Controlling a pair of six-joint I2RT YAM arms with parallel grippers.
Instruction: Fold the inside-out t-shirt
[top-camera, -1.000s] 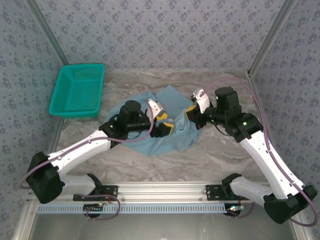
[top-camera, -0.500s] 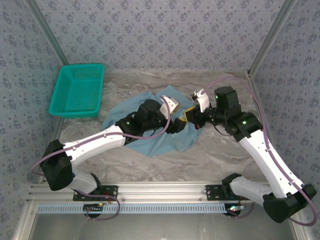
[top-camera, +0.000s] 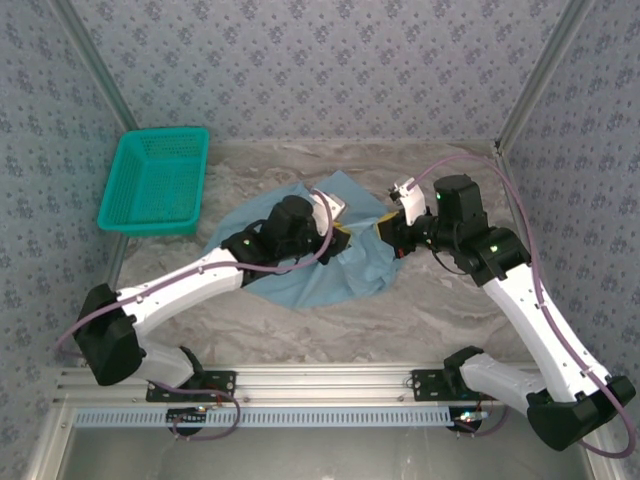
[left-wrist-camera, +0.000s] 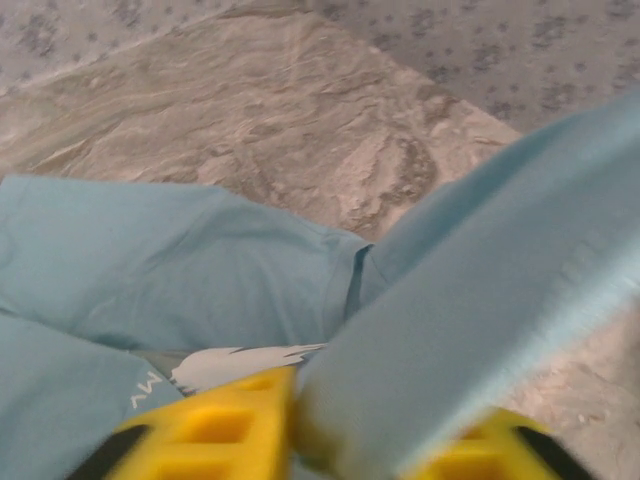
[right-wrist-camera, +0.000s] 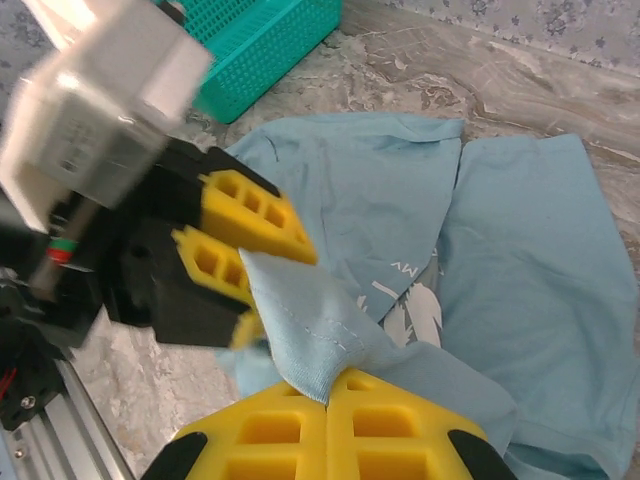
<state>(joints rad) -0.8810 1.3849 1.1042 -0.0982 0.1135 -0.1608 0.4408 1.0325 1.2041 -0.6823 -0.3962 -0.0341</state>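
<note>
The light blue t-shirt (top-camera: 300, 275) lies rumpled on the marble table, a white print (right-wrist-camera: 415, 310) showing on it. My right gripper (right-wrist-camera: 328, 385) is shut on a raised fold of the t-shirt (right-wrist-camera: 520, 230), which stretches toward the left gripper (right-wrist-camera: 240, 250). The left gripper (left-wrist-camera: 345, 440) has that strip of fabric between its yellow fingers (left-wrist-camera: 210, 420), closing on its end. In the top view the left gripper (top-camera: 340, 235) and the right gripper (top-camera: 385, 232) stand close together over the shirt's middle, well above the table.
A teal mesh basket (top-camera: 155, 180) stands at the back left, beside the shirt's left edge. Patterned walls close in the back and both sides. Bare marble table (top-camera: 430, 310) lies in front of and to the right of the shirt.
The left arm has moved slightly beside the right gripper, and its jaws are closing on the raised fabric. The right gripper has stayed shut and shifted slightly.
</note>
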